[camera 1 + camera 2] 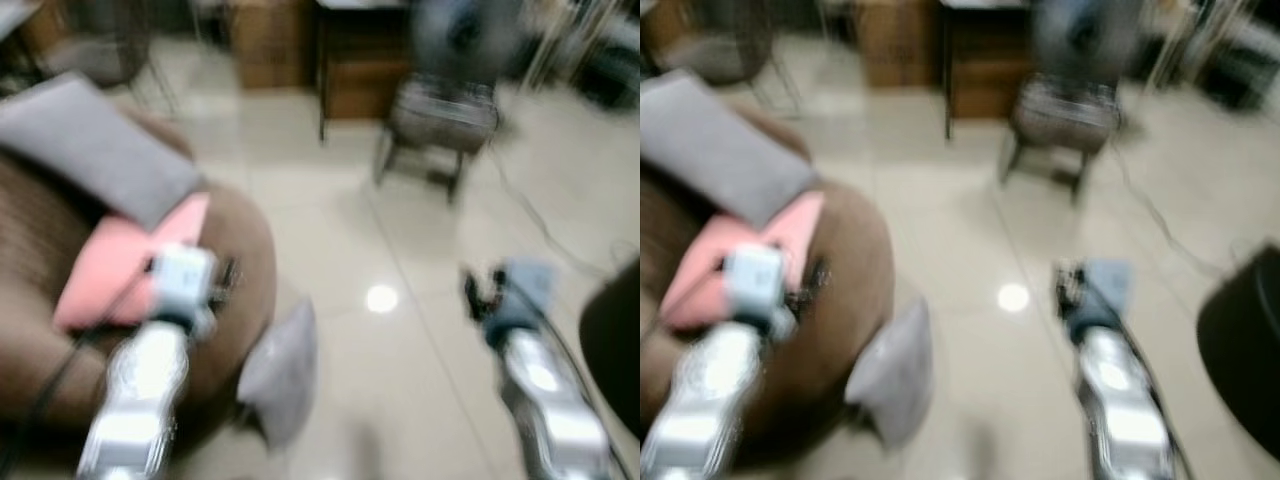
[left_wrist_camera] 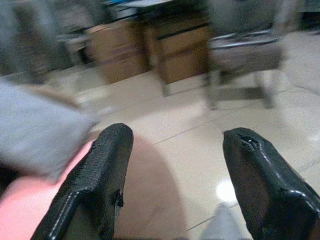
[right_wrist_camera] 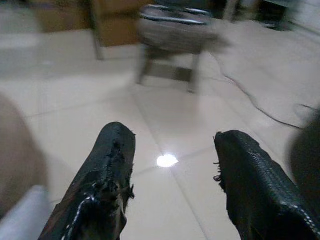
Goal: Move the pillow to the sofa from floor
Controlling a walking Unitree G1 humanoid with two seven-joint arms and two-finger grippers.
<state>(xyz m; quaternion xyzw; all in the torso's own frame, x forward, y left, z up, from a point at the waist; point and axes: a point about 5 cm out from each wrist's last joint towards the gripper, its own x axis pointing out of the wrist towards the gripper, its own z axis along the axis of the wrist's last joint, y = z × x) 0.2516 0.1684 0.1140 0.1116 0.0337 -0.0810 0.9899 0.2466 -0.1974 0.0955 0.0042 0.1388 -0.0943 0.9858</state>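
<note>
A grey pillow [image 1: 283, 368] leans on the tiled floor against the front of the brown sofa [image 1: 235, 270]. A pink pillow [image 1: 120, 258] and a larger grey cushion [image 1: 95, 145] lie on the sofa. My left gripper [image 2: 175, 165] is open with nothing between its fingers, held over the sofa's edge above the pink pillow, its wrist [image 1: 185, 285] raised. My right gripper [image 3: 172, 170] is open and empty too, held over bare floor to the right of the grey pillow, its wrist [image 1: 510, 300] forward. All views are blurred.
A low stool [image 1: 440, 120] stands on the floor ahead, with cardboard boxes [image 1: 350, 60] behind it. A cable [image 1: 545, 235] trails across the tiles at right. A dark round object [image 1: 612, 345] sits at the right edge. Open floor lies between sofa and stool.
</note>
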